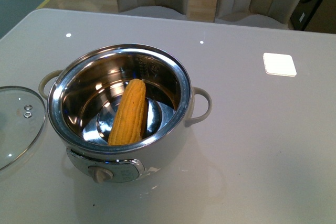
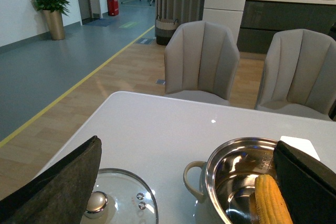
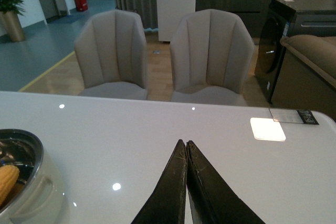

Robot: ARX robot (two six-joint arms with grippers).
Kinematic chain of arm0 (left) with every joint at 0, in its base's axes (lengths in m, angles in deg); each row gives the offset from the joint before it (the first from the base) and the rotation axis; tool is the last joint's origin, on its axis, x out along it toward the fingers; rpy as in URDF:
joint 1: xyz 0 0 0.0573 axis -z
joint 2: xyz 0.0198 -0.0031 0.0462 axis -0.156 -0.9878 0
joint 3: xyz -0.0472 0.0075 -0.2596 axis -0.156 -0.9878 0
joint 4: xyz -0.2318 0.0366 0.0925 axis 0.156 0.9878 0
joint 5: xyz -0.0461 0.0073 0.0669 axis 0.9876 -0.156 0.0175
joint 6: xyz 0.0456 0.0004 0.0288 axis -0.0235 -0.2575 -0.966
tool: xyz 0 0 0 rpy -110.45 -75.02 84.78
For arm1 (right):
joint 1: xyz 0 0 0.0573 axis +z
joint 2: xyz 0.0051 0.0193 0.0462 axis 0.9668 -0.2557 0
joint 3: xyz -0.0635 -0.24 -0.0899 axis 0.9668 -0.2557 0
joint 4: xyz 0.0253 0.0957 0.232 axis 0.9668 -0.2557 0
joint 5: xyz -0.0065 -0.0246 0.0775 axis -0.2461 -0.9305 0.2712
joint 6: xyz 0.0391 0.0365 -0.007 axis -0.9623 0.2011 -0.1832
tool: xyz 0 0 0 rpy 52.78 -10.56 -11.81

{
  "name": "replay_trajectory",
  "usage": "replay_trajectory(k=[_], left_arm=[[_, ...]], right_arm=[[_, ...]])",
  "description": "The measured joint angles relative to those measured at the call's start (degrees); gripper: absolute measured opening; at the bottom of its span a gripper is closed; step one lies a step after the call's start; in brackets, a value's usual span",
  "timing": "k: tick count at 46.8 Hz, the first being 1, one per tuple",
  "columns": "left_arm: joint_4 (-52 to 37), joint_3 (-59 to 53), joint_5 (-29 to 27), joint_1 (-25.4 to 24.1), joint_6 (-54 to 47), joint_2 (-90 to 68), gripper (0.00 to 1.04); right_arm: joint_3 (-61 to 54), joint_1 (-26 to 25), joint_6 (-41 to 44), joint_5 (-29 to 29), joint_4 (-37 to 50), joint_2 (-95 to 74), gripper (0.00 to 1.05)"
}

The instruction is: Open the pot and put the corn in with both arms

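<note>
Right now the pot (image 1: 123,108) sits uncovered on the white table (image 1: 252,145), control knob (image 1: 101,174) facing the robot, and the corn (image 1: 129,113) lies inside it, leaning from the steel bowl's floor up toward the far rim with its tapered end pointing away. The glass lid (image 1: 16,121) rests flat on the table just beside the pot's left handle. Neither arm shows in the front view. From the left wrist, the left gripper (image 2: 184,182) hangs with its two dark fingers (image 2: 58,187) spread wide, the lid under one and the pot with the corn under the other. From the right wrist, the right gripper (image 3: 187,153) has its fingers pressed together, tips touching and holding nothing, above bare table off to the pot's right, well apart from the corn. Two grey chairs (image 3: 157,51) stand behind the table.
</note>
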Motion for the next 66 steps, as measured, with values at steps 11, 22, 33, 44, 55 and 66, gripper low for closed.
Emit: replay_trajectory(k=[11,22,33,44,55,66], left_arm=[[0.00,0.00,0.00,0.00,0.00,0.00,0.98],[0.00,0.00,0.00,0.00,0.00,0.00,0.98],[-0.02,0.00,0.00,0.00,0.00,0.00,0.98],[-0.02,0.00,0.00,0.00,0.00,0.00,0.98],[0.00,0.00,0.00,0.00,0.00,0.00,0.98],[0.00,0.00,0.00,0.00,0.00,0.00,0.98]], right_arm=[[0.00,0.00,0.00,-0.11,-9.64,9.31,0.02],[0.00,0.00,0.09,-0.11,-9.70,9.42,0.15],[0.00,0.00,0.09,-0.11,-9.70,9.42,0.65],[0.00,0.00,0.07,-0.11,-9.70,9.42,0.97],[0.00,0.00,0.09,-0.11,-9.70,9.42,0.96],[0.00,0.00,0.09,-0.11,-9.70,9.42,0.96]])
